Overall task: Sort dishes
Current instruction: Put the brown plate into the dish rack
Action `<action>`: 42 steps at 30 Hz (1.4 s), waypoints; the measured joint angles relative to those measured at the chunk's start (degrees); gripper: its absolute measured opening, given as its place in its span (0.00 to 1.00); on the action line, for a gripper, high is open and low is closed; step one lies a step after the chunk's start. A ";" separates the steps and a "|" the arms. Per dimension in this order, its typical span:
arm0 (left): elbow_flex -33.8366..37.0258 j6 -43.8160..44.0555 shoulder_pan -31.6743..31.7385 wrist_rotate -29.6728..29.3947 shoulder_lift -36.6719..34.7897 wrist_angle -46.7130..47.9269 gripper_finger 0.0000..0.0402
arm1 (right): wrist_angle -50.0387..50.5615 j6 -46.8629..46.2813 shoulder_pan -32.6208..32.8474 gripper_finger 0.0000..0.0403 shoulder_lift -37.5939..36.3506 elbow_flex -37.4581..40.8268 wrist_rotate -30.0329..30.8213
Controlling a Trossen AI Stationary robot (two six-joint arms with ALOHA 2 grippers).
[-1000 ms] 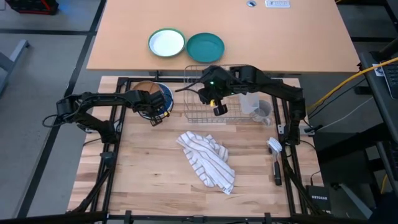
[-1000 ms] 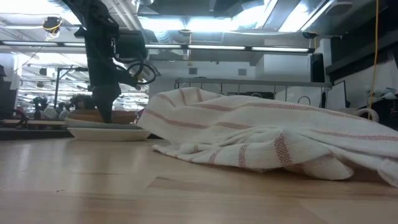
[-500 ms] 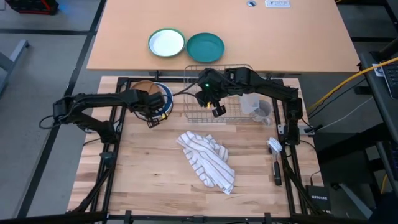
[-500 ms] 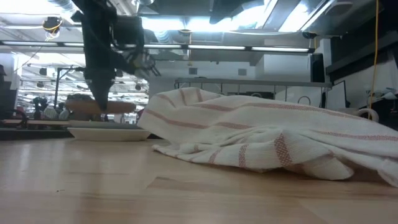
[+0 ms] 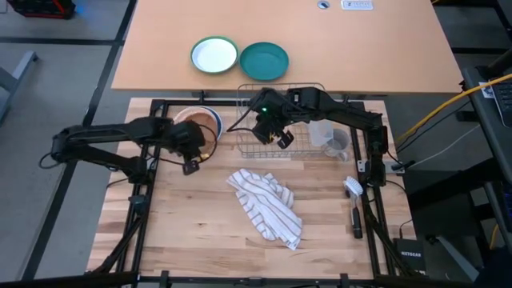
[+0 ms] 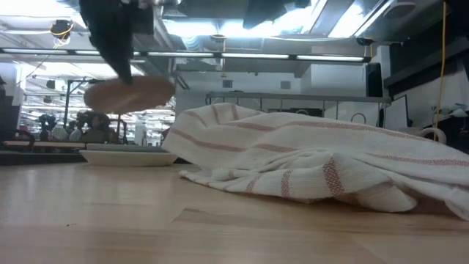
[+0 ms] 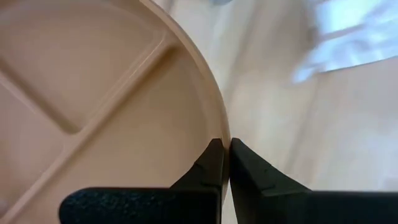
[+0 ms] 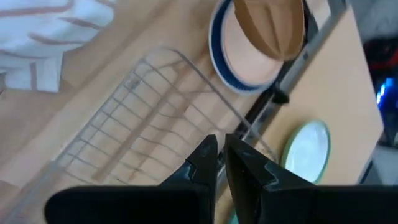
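Note:
My left gripper (image 5: 192, 156) is shut on a tan-brown plate (image 6: 128, 95), which hangs tilted above the stack at the table's far left. Below it a blue-rimmed plate (image 8: 239, 68) with a pale inside rests flat on the wood; the low view shows its pale underside (image 6: 124, 156). The tan plate (image 7: 93, 106) has raised dividing ridges. My right gripper (image 5: 282, 142) hovers shut over the wire rack (image 5: 276, 120) with nothing between its fingers (image 8: 219, 146). My left gripper pinches the tan plate's rim (image 7: 222, 134) between its two fingers, the rim running through the gap. The fingers slant down from the table's near side. The plate is lifted clear of the stack and tilted, reaching away from the fingers toward the far edge.
A striped towel (image 5: 268, 204) lies crumpled mid-table. A clear jug (image 5: 320, 132) stands right of the rack, and a brush (image 5: 354, 204) lies near the right edge. A teal plate (image 5: 264, 61) and a green-rimmed white plate (image 5: 214, 56) sit on the far table.
My left gripper has risen and drawn back toward the table's left and near edges with the tan plate. The plate has come up off the stack and now hangs tilted above it, while the blue-rimmed plate stays on the table. My right gripper has rolled about its own axis in place.

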State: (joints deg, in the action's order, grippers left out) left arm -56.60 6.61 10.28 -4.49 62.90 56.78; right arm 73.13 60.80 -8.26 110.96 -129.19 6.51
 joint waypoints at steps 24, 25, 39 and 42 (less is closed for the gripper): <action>-3.52 2.41 -13.31 2.93 -3.44 -6.12 0.00 | -18.13 12.78 4.23 0.11 7.65 0.02 -11.76; -3.52 2.39 -13.38 2.93 -3.44 -6.19 0.00 | -18.07 12.83 4.72 0.12 7.69 0.02 -10.62; -3.52 2.41 -13.39 2.86 -3.28 -6.68 0.00 | -22.87 11.31 8.83 0.39 8.54 -0.02 -6.10; -3.52 2.41 -13.40 2.86 -2.67 -7.23 0.00 | -24.34 8.27 8.62 0.39 9.39 -0.02 -7.60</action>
State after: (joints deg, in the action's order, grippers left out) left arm -60.12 9.02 -3.12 -1.63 60.23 49.55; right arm 48.79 69.06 0.36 120.35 -129.21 -1.09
